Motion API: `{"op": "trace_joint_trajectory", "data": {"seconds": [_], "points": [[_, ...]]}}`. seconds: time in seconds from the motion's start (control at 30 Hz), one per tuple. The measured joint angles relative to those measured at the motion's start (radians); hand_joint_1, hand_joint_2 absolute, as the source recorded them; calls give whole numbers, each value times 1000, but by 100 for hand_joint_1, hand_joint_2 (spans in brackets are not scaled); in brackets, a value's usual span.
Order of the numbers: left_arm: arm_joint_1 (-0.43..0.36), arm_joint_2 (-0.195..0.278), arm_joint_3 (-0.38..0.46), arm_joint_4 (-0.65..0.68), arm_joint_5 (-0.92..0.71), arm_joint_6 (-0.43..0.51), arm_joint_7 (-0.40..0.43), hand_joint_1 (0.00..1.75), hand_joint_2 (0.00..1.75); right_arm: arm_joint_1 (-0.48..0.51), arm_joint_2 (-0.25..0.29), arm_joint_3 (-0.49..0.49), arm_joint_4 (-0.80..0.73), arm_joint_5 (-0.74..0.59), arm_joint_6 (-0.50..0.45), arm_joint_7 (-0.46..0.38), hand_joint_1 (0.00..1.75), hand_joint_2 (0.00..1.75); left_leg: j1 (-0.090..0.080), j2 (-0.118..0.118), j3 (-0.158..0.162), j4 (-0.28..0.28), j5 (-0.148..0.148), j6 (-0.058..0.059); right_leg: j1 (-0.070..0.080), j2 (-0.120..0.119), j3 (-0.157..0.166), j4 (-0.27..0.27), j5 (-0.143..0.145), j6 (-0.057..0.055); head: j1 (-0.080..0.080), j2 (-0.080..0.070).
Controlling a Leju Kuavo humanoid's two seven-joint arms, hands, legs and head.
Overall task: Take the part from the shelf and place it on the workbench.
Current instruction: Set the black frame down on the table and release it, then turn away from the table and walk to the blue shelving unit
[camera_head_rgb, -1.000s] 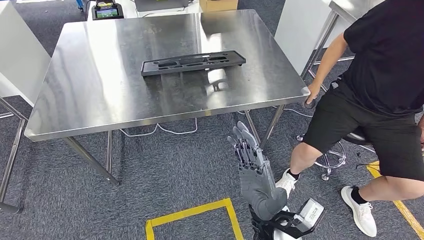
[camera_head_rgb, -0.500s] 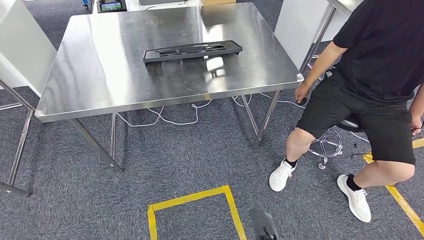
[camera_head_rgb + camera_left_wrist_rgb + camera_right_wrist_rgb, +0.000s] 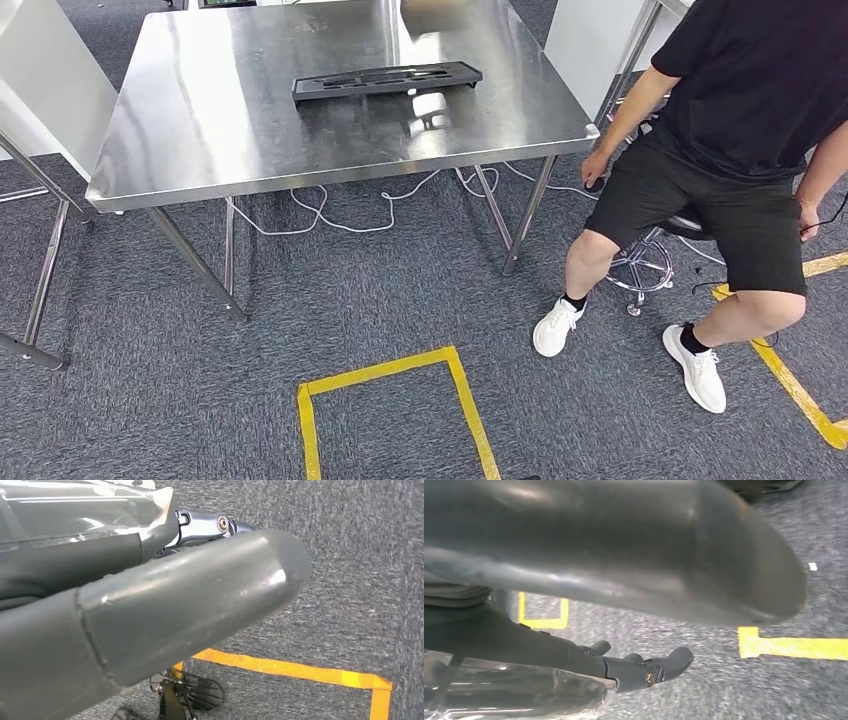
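Observation:
The black flat part (image 3: 385, 79) lies on the steel workbench (image 3: 250, 130), toward its far side, with no hand near it. My left hand (image 3: 175, 595) hangs over the grey carpet in the left wrist view; the thick grey thumb is stretched out and nothing is in the hand. In the right wrist view my right hand (image 3: 624, 555) also hangs above the carpet, with its dark fingers (image 3: 664, 667) extended apart from the thumb and holding nothing.
A person (image 3: 740, 120) in black sits on a stool (image 3: 645, 265) at the workbench's right corner, feet on the carpet. White cables (image 3: 340, 215) trail under the bench. A yellow tape square (image 3: 390, 370) marks the floor in front. White panels (image 3: 50, 90) stand at left.
The whole view has shifted, so the bench now sits higher and farther in the picture. My right hand, raised below the bench a second ago, has dropped out of the head view.

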Motion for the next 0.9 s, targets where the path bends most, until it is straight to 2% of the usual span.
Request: {"op": "trace_joint_trajectory", "data": {"seconds": [0.03,0.07,0.1,0.13,0.17,0.2,0.23,0.27,0.3,0.33,0.37,0.4,0.47,0.5,0.53,0.57,0.63,0.67,0.73,0.77,0.8,0.83,0.87,0.9], "points": [[0,0,-2,0,-3,0,1,0,0,-3,1,-5,5,-1,0,-1,0,0,0,1,-1,-3,9,-7,6,2,9,-25,-7,-8,0,0],[0,0,-4,0,-6,0,2,0,0,-4,1,-9,10,-2,-1,-2,0,0,0,0,-1,-6,17,-13,9,3,5,-28,-3,-15,-1,0],[1,0,-5,0,-9,0,2,0,0,-4,2,-13,15,-3,-1,-3,0,0,1,-1,-2,-6,18,-18,3,2,-2,-29,5,-23,-1,0],[2,0,-7,0,-10,0,3,0,0,-5,2,-16,19,-5,-1,-4,0,0,2,-2,-7,4,2,-22,-2,0,-8,-30,13,-34,-3,0],[3,0,-9,1,-12,0,4,0,0,-5,2,-19,22,-6,-1,-5,0,0,3,-3,-16,29,-33,-25,-8,-2,-15,-32,23,-47,-4,0],[4,-1,-11,1,-13,0,4,0,0,-5,1,-22,25,-7,-1,-5,0,0,4,-5,-28,72,-83,-26,-11,-4,-22,-33,34,-58,-5,0],[5,-1,-13,1,-14,0,5,0,0,-4,1,-25,27,-8,-1,-6,0,0,4,-6,-42,133,-137,-27,-7,-6,-32,-32,45,-66,-6,0],[5,-1,-14,1,-17,0,6,0,0,-4,1,-27,28,-9,-1,-7,0,0,4,-8,-54,197,-177,-28,-3,-7,-43,-30,55,-69,-6,0],[5,-1,-16,1,-19,2,7,0,0,-4,1,-30,30,-11,-1,-9,0,0,4,-9,-59,246,-197,-30,-1,-7,-55,-27,64,-69,-6,0],[5,-2,-17,1,-23,3,8,0,0,-3,1,-32,32,-13,-1,-12,0,0,4,-10,-50,269,-195,-31,1,-7,-71,-22,72,-67,-6,0],[5,-3,-18,1,-26,4,9,0,0,-3,0,-34,34,-15,-1,-15,0,0,5,-9,-25,256,-176,-32,1,-7,-86,-15,78,-65,-6,0],[4,-4,-19,1,-29,6,9,0,0,-2,-1,-37,35,-16,-1,-19,0,0,7,-9,18,208,-151,-32,1,-7,-101,-5,82,-62,-6,0],[0,-5,-23,1,-31,5,5,0,0,-3,-2,-42,37,-17,-1,-21,0,0,7,-12,107,85,-136,-31,3,-7,-128,18,88,-53,-6,0],[-2,-6,-25,1,-32,4,2,0,0,-4,-2,-45,39,-17,-1,-21,0,0,5,-14,134,40,-140,-29,4,-7,-137,27,92,-46,-5,0],[-4,-6,-27,1,-33,2,0,0,0,-4,-1,-47,40,-16,-2,-21,0,0,2,-16,143,18,-148,-26,6,-7,-143,32,98,-39,-4,0],[-4,-5,-29,1,-34,-2,0,0,0,-5,2,-48,41,-15,-5,-20,0,0,-2,-17,140,12,-146,-20,7,-7,-146,33,105,-30,-4,0],[-6,-5,-33,1,-36,-7,0,0,0,-5,7,-49,44,-12,-11,-19,0,0,-3,-11,125,5,-131,0,9,-5,-161,38,107,-18,-3,0],[-8,-5,-35,1,-36,-9,1,0,0,-5,11,-50,45,-11,-14,-18,0,0,-2,-6,115,0,-120,13,9,-3,-174,58,88,-18,-2,0],[-11,-4,-37,1,-37,-9,4,0,0,-4,16,-50,47,-8,-17,-23,0,0,-1,4,90,-5,-100,28,4,0,-212,152,14,-24,1,0],[-11,-3,-37,1,-35,-8,5,0,0,-4,18,-50,47,-5,-18,-27,0,0,-1,10,77,-5,-90,31,2,1,-231,217,-22,-23,2,0],[-10,-2,-36,1,-32,-7,6,0,0,-4,18,-50,48,0,-20,-33,0,0,-2,18,65,-5,-80,31,-1,1,-243,273,-41,-18,2,0],[-9,-1,-35,1,-28,-7,5,0,0,-4,18,-50,48,5,-20,-38,0,0,-2,26,52,-4,-70,29,-4,1,-242,308,-41,-7,2,0],[-8,-1,-34,1,-23,-6,3,0,0,-4,19,-50,48,9,-20,-41,0,0,-1,35,40,-4,-61,26,-7,-1,-223,308,-24,6,2,0],[-6,-1,-32,1,-20,-6,1,0,0,-4,19,-50,48,12,-20,-42,0,0,0,45,30,-4,-52,22,-10,-6,-185,273,0,17,2,0]]}}
